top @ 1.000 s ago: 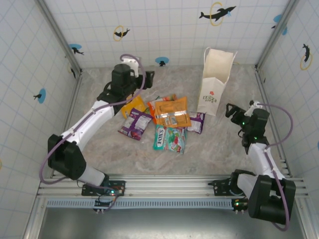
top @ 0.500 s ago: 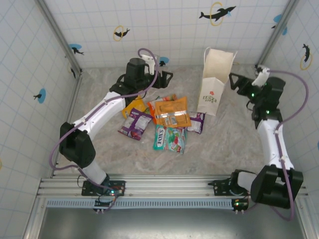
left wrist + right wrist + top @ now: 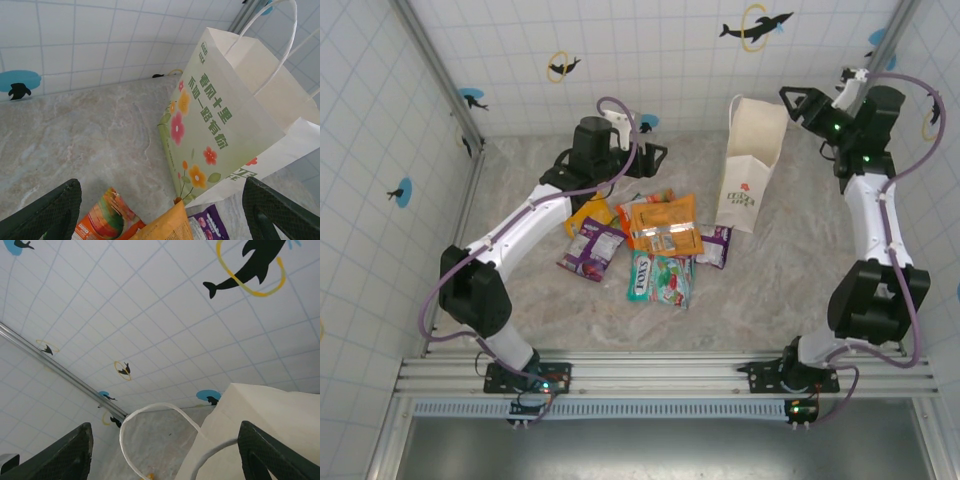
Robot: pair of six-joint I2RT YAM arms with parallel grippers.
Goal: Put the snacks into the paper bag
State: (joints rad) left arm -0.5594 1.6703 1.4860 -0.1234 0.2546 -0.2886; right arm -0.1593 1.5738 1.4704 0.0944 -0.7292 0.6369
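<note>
Marble table (image 3: 770, 290) holds all the snacks (image 3: 660, 240) we see, outside the paper bag (image 3: 750, 165); left gripper (image 3: 653, 157) and right gripper (image 3: 796, 100) gape empty.

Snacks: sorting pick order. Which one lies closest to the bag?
The rightmost purple packet, beside the bag; the rest lie further left.

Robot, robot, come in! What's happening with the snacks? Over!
Left gripper, right gripper: jaws open, empty. Snacks piled on table beside bag. Bag upright, right gripper by its rim.
</note>
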